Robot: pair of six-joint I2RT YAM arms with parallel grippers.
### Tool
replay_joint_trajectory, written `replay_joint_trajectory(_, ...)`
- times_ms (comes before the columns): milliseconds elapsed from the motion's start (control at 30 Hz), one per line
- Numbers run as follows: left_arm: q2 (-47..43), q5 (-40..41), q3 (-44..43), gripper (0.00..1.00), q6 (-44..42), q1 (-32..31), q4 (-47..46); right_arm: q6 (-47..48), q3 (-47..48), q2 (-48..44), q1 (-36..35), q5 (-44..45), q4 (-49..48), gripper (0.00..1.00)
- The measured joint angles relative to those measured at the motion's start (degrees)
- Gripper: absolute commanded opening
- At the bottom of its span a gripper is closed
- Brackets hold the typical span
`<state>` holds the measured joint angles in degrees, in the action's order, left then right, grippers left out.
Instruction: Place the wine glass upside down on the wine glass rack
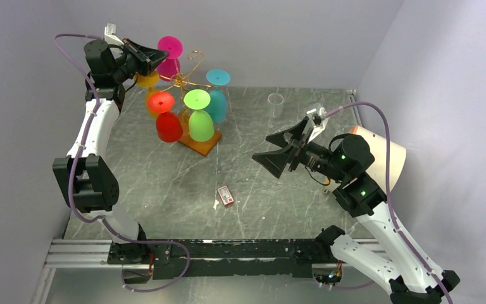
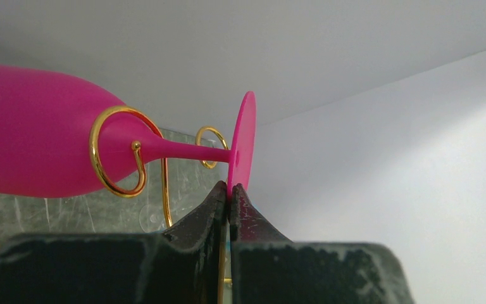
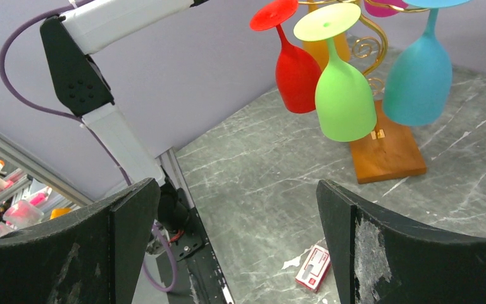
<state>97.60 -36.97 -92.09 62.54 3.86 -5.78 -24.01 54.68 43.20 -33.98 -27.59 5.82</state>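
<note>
**Overhead view.** The wine glass rack [image 1: 191,77] is standing at 11 o'clock on the grey veined table [image 1: 164,183]. Its gold wire scrolls are rising from a flat brown wooden base [image 1: 200,143]. Red [image 1: 166,120], green [image 1: 200,120], teal [image 1: 217,98] and orange [image 1: 147,80] glasses are hanging from it bowl-down. The pink wine glass [image 1: 169,54] is sitting highest, at the rack's 11 o'clock side, foot uppermost. The left gripper [image 1: 161,58] is reaching it from 9 o'clock. A clear tumbler [image 1: 275,103] is standing at 1 o'clock, and a small red-and-white box [image 1: 226,195] is lying near the centre. The right gripper [image 1: 280,150] is hovering at 3 o'clock, well apart from the rack, with its jaws spread wide.

**Left wrist view.** Only here is the grip visible. The left gripper [image 2: 230,193] is pinching the rim of the glass's thin disc foot [image 2: 242,142], with its jaws almost together. The slim stem appears to be passing through a gold curl [image 2: 117,152] beside the smooth, matte bowl [image 2: 31,139].

**Right wrist view.** The black, scuffed fingers [image 3: 389,253] are standing open, with the rack's base visible beyond the right-hand one as a rectangular slab.
</note>
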Motion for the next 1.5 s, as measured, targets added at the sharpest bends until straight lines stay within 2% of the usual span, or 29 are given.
replay_joint_trajectory(800, 2.23, 2.51, -1.01, 0.07, 0.33, 1.22, -1.40, 1.44, 0.00, 0.02, 0.00, 0.42, 0.98, 1.00)
replay_joint_trajectory(1033, 2.25, 2.73, -1.01, 0.19, 0.74, 1.49, -1.53, 1.42, 0.00, 0.07, 0.00, 0.42, 0.98, 1.00)
replay_joint_trajectory(1500, 2.23, 4.50, -1.01, 0.24, 0.92, 1.95, -1.60, 1.38, 0.00, 0.07, 0.00, 0.42, 0.94, 1.00)
